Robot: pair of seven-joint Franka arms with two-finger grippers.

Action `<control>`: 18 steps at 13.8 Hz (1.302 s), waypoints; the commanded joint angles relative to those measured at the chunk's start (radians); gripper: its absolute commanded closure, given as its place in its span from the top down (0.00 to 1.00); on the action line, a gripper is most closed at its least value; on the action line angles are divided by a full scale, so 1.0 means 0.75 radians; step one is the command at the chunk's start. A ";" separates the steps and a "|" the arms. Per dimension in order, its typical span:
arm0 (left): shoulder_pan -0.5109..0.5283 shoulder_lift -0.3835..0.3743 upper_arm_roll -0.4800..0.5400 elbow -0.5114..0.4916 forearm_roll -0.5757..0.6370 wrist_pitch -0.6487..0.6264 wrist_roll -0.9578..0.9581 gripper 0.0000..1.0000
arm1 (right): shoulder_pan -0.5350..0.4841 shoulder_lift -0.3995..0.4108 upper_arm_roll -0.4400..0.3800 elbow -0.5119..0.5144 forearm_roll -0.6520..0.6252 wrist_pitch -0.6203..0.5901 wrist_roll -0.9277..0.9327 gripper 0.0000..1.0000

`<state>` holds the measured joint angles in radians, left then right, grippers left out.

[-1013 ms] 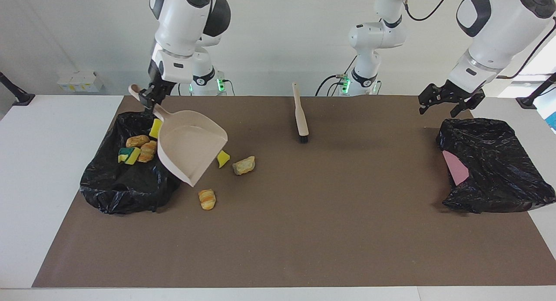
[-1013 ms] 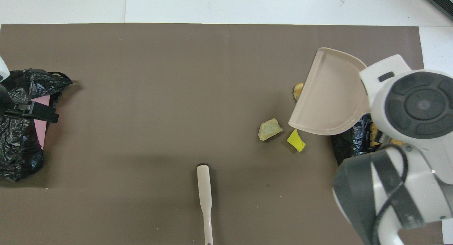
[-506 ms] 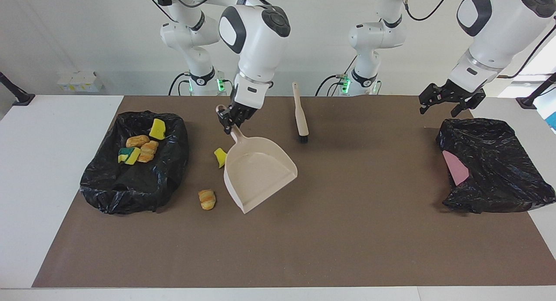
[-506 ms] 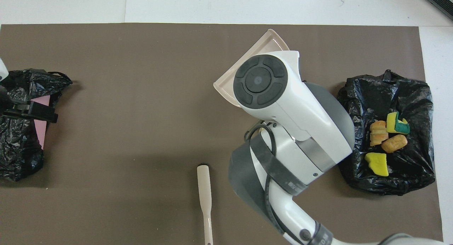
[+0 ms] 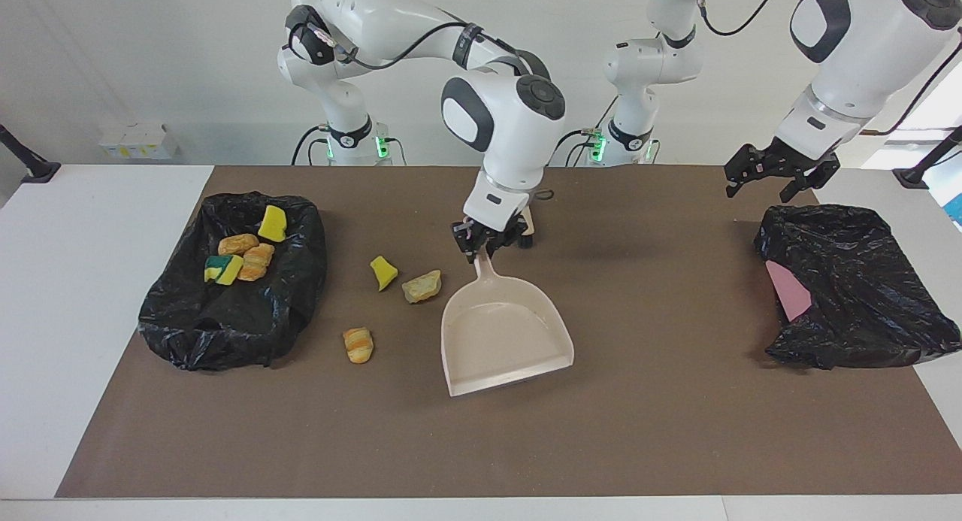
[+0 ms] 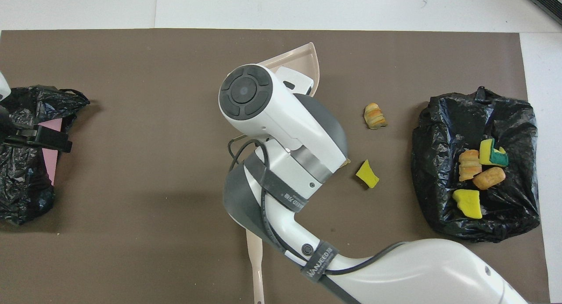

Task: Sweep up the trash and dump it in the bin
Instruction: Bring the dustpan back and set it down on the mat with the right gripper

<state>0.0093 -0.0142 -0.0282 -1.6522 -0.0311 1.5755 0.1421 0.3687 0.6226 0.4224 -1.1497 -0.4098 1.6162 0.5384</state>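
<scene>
Starting at the robots' edge of the tabletop: the brush (image 6: 256, 260) lies there, mostly tucked under the right arm, and nobody is holding it. The left claw (image 5: 774, 179) hangs spread wide over the left arm's end, just by the bag (image 5: 864, 318) with the pink sheet (image 5: 788, 292) in it, so it's well apart from the brush. If it goes for that brush, it has to reach right in under the right arm. That looks to me like the most likely bump.

The right claw (image 5: 488, 244) is pinched shut on the thin handle of the dustpan (image 5: 503, 340) around mid-tabletop. The pan looks empty, held up in the air with its mouth pointing at the far edge. That's a skinny grip on a wide pan, so I'd guess any sideways shove from the brush could swivel it.

3 bits of trash are loose beside the pan, toward the right arm's end: a yellow sponge chunk (image 5: 383, 272), a pale bread lump (image 5: 422, 286) just beside it, and a croissant piece (image 5: 358, 344) farther out. None of them sits in front of the pan's mouth, so a sweep from here probably just scatters them. The sponge looks light enough to hop the lip.

4 more pieces sit in the black bin bag (image 5: 225, 333) at the right arm's end. Its rim is floppy, so a sloppy tip could drop stuff outside.
</scene>
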 commanded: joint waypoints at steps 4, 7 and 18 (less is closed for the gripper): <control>0.004 -0.010 -0.005 0.004 0.021 -0.012 0.003 1.00 | 0.065 0.168 0.005 0.105 0.113 0.171 0.319 0.00; 0.002 -0.012 -0.005 0.002 0.021 -0.014 0.003 1.00 | 0.099 0.223 0.003 0.091 0.113 0.232 0.427 0.00; -0.012 -0.036 -0.016 -0.049 0.015 0.088 -0.011 1.00 | 0.024 0.213 0.003 -0.026 0.162 0.344 0.352 0.32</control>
<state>0.0062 -0.0163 -0.0413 -1.6564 -0.0311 1.6058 0.1410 0.4069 0.7965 0.4190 -1.1441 -0.3072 1.8482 0.8351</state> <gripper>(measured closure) 0.000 0.687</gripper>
